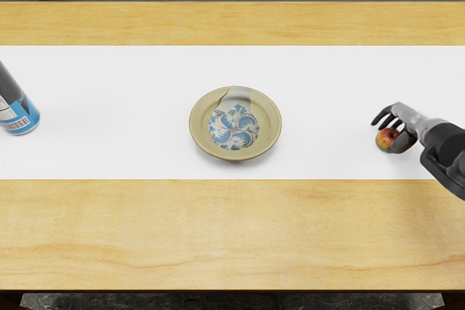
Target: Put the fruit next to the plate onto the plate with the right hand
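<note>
Fruit [386, 138] sits well right of the plate [272, 117], on the white runner [109, 107].
Right hand [401, 127] brackets it, fingers [383, 116] spread above, thumb below, apparently set to close; nothing looks gripped yet.

Right hand [397, 123] — slim black fingers, pale grey wrist band, bulky dark grey forearm [445, 152]
</note>
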You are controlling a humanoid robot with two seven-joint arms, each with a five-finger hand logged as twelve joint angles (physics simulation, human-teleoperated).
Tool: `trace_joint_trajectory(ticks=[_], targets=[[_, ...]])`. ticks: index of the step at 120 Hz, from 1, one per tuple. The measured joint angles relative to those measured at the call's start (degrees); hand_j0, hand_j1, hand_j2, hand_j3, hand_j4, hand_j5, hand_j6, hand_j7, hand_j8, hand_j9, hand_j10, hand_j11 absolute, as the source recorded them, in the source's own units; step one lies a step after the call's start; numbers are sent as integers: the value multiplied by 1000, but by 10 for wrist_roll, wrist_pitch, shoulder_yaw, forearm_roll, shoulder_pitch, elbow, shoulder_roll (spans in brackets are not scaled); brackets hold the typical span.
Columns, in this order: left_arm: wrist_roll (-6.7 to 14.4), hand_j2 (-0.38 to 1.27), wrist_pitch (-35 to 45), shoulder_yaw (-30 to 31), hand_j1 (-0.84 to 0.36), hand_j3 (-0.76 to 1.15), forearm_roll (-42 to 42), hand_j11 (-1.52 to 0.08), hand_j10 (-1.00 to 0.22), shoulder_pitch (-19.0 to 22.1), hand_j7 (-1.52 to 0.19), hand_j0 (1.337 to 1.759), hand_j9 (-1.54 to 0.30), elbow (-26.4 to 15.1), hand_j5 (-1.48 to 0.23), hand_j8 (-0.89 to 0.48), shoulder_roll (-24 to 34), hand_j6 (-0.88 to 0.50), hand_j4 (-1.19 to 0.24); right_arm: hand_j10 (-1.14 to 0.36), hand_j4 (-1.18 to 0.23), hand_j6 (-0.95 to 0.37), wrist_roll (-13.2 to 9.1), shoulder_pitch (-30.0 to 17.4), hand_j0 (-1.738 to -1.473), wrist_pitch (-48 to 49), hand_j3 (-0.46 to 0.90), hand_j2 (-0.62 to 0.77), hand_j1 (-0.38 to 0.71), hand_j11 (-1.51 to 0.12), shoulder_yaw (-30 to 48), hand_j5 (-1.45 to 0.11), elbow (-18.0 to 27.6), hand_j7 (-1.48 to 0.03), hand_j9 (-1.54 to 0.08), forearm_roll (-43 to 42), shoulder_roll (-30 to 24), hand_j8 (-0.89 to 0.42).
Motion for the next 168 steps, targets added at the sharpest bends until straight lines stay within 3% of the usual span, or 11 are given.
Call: trace_joint_trajectory(ticks=[45,96,168], targets=[[0,48,0,0,60,0,0,-313,-241,0,-313,1658,-313,0,-313,-241,0,-241,-241,-536,-538,-522,0,3,-1658,2,0,66,242,-696,5,-693,0,-694,-697,17,-2,-444],[0,48,0,0,60,0,0,-313,-241,0,-313,1658,-313,0,-313,-241,0,-241,-241,-556,-554,-511,0,17,-1658,8,0,89,249,-722,16,-727,5,-723,-723,47,-1,-433],[0,48,0,0,60,0,0,-313,-241,0,-313,1658,-313,0,-313,-241,0,-241,-241,-573,-570,-514,0,74,-1657,8,0,113,251,-744,16,-750,25,-745,-744,58,32,-430]])
